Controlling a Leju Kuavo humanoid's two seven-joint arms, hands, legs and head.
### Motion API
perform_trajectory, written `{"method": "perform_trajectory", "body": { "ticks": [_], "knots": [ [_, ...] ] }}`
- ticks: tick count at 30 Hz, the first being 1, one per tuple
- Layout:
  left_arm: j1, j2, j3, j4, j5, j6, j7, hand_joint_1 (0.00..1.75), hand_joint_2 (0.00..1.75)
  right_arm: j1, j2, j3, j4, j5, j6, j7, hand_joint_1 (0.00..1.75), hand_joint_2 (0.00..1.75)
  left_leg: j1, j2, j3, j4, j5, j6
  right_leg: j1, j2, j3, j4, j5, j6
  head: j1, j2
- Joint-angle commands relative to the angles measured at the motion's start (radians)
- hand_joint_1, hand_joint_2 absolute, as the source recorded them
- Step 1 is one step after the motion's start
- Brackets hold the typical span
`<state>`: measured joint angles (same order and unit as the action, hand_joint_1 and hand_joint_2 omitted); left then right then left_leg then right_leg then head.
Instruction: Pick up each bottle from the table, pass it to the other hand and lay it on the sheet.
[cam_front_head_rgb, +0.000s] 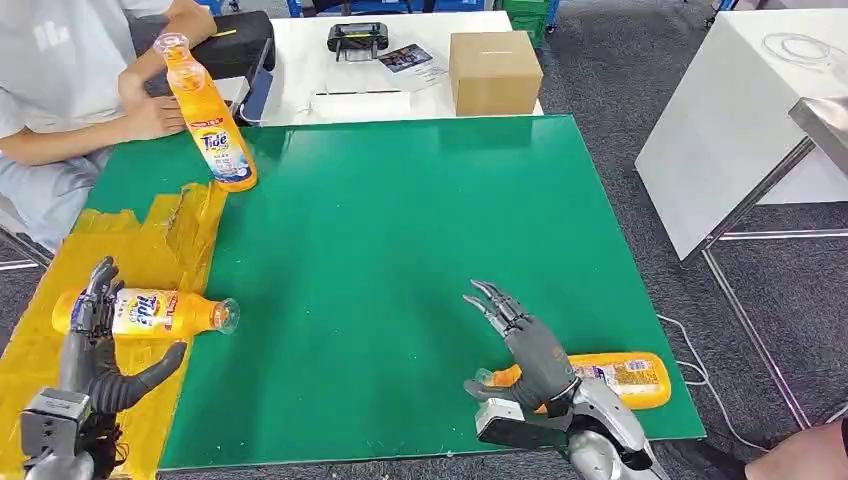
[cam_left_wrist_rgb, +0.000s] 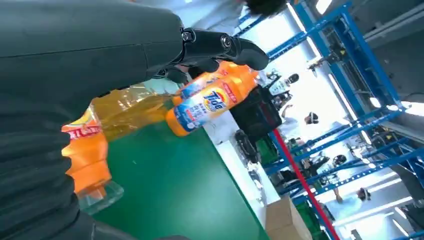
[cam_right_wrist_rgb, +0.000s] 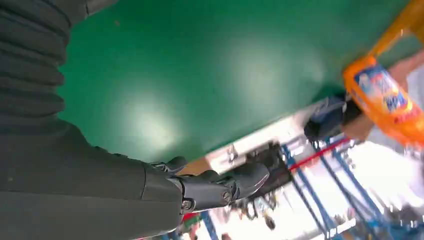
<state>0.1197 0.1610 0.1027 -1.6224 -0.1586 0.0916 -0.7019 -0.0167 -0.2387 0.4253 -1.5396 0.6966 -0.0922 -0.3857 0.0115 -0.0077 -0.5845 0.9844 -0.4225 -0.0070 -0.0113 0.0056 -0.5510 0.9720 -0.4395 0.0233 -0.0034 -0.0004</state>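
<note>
Head view, left hand (cam_front_head_rgb: 95, 330) open above lying bottle (cam_front_head_rgb: 140, 312) on yellow sheet (cam_front_head_rgb: 150, 240) at table's (cam_front_head_rgb: 400, 250) left edge, right hand (cam_front_head_rgb: 525, 345) released, fingers spread above second bottle (cam_front_head_rgb: 625, 378) near front-right corner, third bottle (cam_front_head_rgb: 210, 125) standing upright by a person (cam_front_head_rgb: 70, 90) at far-left corner.

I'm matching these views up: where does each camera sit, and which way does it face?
Head view: high on the body, looking down at the green table; left hand and right hand show.
Left wrist view: behind the left hand, facing the upright Tide bottle, also in the head view.
Right wrist view: behind the open right hand, facing across the table.
</note>
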Motion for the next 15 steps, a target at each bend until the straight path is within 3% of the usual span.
{"method": "perform_trajectory", "body": {
  "ticks": [1,9,15],
  "knots": [
    [-0.034,-0.031,-0.179,-0.019,-0.031,0.053,0.004,0.0,1.75,0.068,-0.16,-0.052,-0.055,-0.021,0.054,-0.026,0.0,1.75,-0.001,-0.006,0.002,0.0,-0.001,0.002,0.0,-0.007,0.005,-0.001,-0.003,0.001,0.0,0.0],
    [-0.037,-0.022,-0.246,-0.069,-0.034,0.05,0.004,0.0,1.75,0.185,-0.244,-0.156,-0.143,-0.06,0.105,-0.056,0.0,1.75,-0.002,-0.005,0.0,0.001,-0.001,0.002,-0.002,-0.005,0.003,0.0,-0.002,0.0,0.0,0.0],
    [-0.037,-0.022,-0.246,-0.069,-0.034,0.05,0.004,0.0,1.75,0.185,-0.244,-0.156,-0.143,-0.06,0.105,-0.056,0.0,1.75,-0.001,-0.002,0.002,0.001,-0.002,0.002,-0.001,-0.003,0.004,-0.001,-0.002,0.0,0.0,0.0]
  ]
}}
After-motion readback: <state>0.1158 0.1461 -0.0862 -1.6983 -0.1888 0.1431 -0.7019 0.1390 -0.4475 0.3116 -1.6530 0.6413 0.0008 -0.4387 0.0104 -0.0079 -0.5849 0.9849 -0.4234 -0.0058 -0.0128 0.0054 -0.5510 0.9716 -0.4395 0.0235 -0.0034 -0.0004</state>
